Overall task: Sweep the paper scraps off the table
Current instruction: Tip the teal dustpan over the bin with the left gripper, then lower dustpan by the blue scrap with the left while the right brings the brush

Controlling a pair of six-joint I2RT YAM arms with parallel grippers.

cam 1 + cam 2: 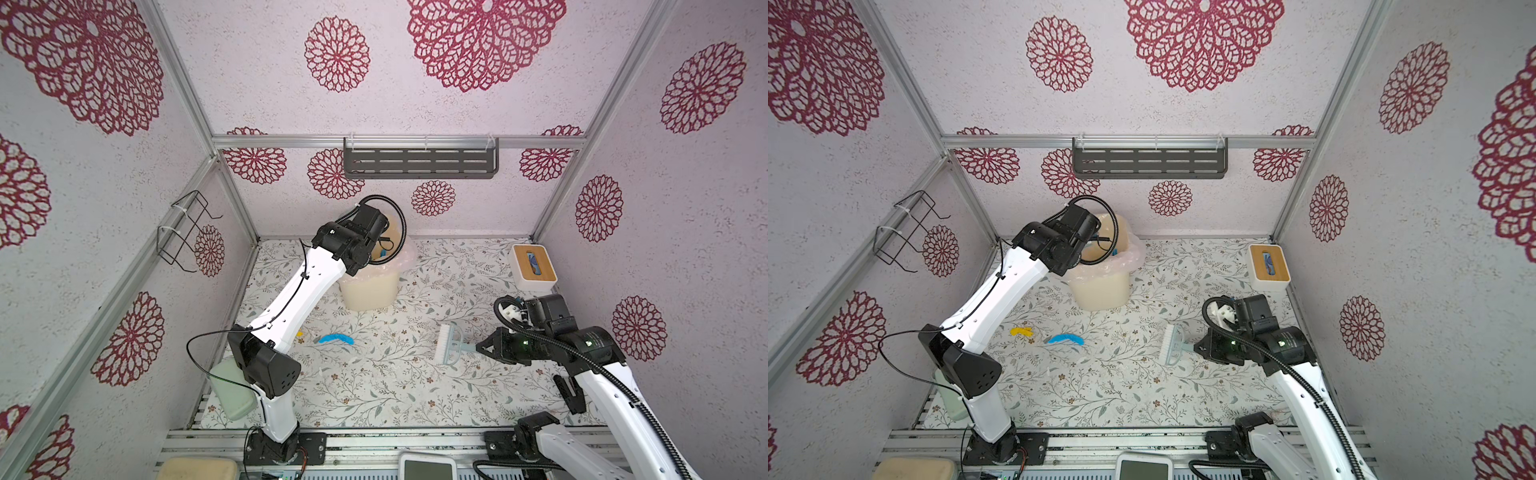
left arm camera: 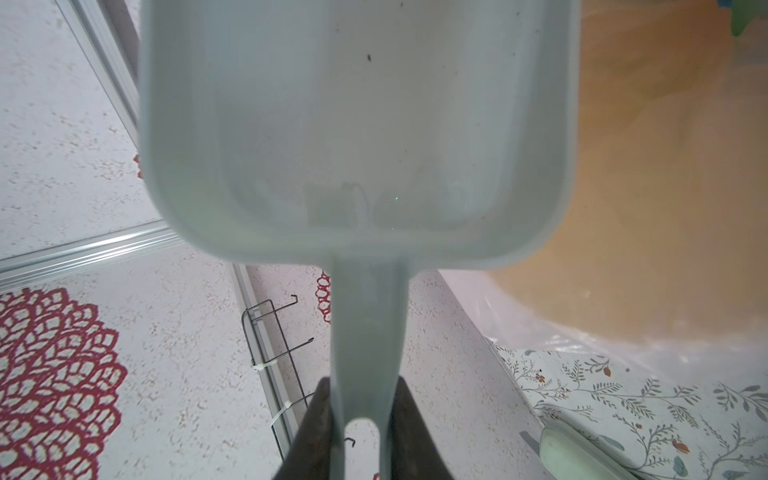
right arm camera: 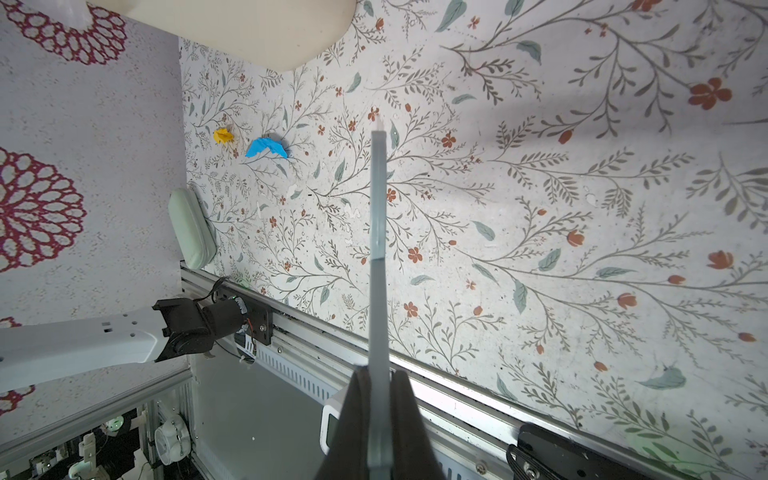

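Pale blue plastic dustpan (image 2: 357, 124), scoop-shaped with a long handle, sits clamped in our left gripper (image 2: 361, 415), whose dark fingers (image 2: 316, 424) press against both sides of that handle. In both top views this arm reaches over the cream plastic bin (image 1: 368, 293) lined with a thin clear bag, and its wrist hides the gripper there. The bin stands toward the back of the white table (image 1: 415, 395) printed with leafy vines. Our right gripper (image 3: 380, 399) is closed tight on the flat handle of the pale blue hand brush (image 1: 446, 343) with white bristles, right of the table's middle. We cannot tell whether the bristles touch the surface. A wrinkled blue paper scrap (image 1: 336, 338) lies on the table between the brush and our left arm, well apart from the brush. A smaller yellow paper scrap (image 1: 1021, 331) lies near it, closer to the left arm, which mostly hides it in a top view.
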